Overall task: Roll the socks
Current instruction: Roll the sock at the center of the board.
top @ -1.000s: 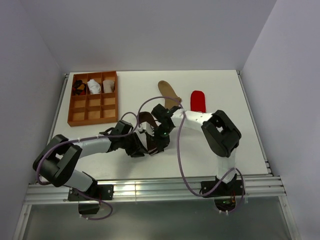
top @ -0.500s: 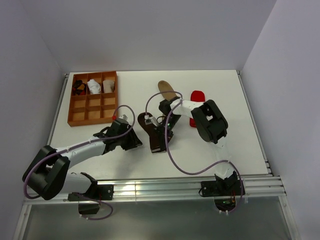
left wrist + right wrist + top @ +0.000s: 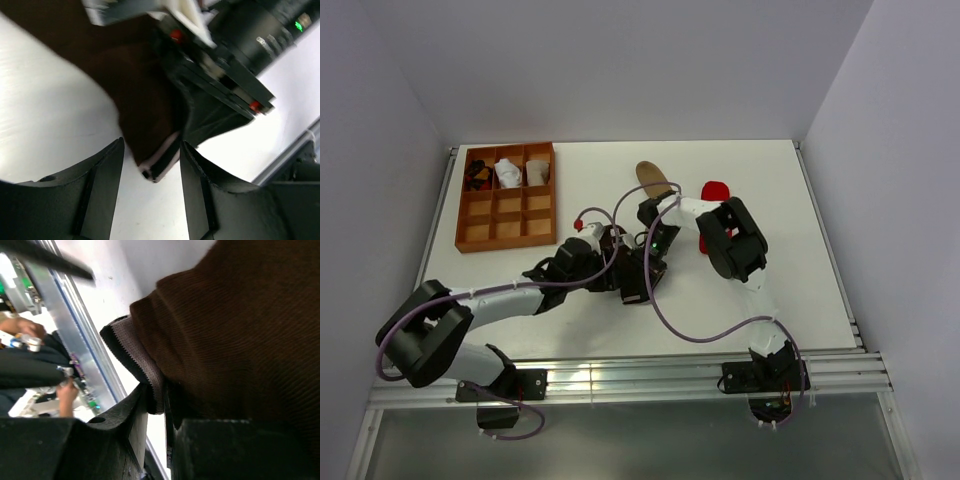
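Reaching in from the left, the left gripper has its fingers parted above the dark brown sock, whose striped cuff the right gripper clamps tight.

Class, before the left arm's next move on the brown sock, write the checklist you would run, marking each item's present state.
1. Right jaws clamped on the dark brown sock: ok.
2. Left jaws open: ok.
3. Striped cuff between the left jaws: not ok.
4. Rest of that sock lying flat: cannot tell.
5. Tan sock and red sock rolled: not ok.
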You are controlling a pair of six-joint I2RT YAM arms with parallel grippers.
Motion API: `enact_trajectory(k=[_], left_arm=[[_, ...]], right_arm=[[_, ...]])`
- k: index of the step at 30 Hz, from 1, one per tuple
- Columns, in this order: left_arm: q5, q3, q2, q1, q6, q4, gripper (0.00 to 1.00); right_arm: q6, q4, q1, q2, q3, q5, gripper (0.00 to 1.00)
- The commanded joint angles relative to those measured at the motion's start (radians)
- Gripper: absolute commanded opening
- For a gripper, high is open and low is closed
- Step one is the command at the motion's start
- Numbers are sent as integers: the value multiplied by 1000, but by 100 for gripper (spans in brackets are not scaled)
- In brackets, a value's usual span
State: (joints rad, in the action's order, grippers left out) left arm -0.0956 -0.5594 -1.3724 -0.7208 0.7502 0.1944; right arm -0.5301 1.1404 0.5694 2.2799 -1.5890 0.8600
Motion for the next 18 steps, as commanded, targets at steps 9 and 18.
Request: enact_trajectory(k=[9,18], left_arm=[[-182,87,-91,-35,-55,350,54],[-233,125,-185,-39,-37,434,50]], right_arm=[[9,13,-28,78,-54,-58,19],[-5,48,-43,105,-74,-29,19]])
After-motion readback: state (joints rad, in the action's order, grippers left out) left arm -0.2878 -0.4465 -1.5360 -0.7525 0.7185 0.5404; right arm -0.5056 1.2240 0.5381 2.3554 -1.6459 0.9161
